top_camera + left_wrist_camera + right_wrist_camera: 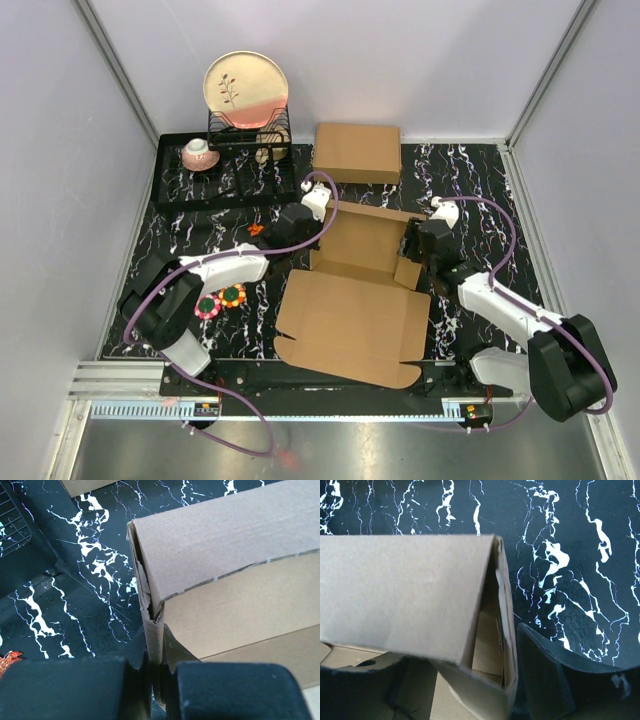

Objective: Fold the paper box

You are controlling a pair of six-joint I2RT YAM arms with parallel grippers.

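Paper box [355, 290], centre of table [470, 180]: tray walls raised, lid panel flat, not yet closed. Left gripper [156, 675] clamped on left wall corner; right gripper [428, 243] fingers apart astride right wall.

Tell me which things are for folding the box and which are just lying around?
For the job:
paper box
left pincer
right pincer

Just lying about:
made-up cardboard box
dish rack
plate
cup
flower toys
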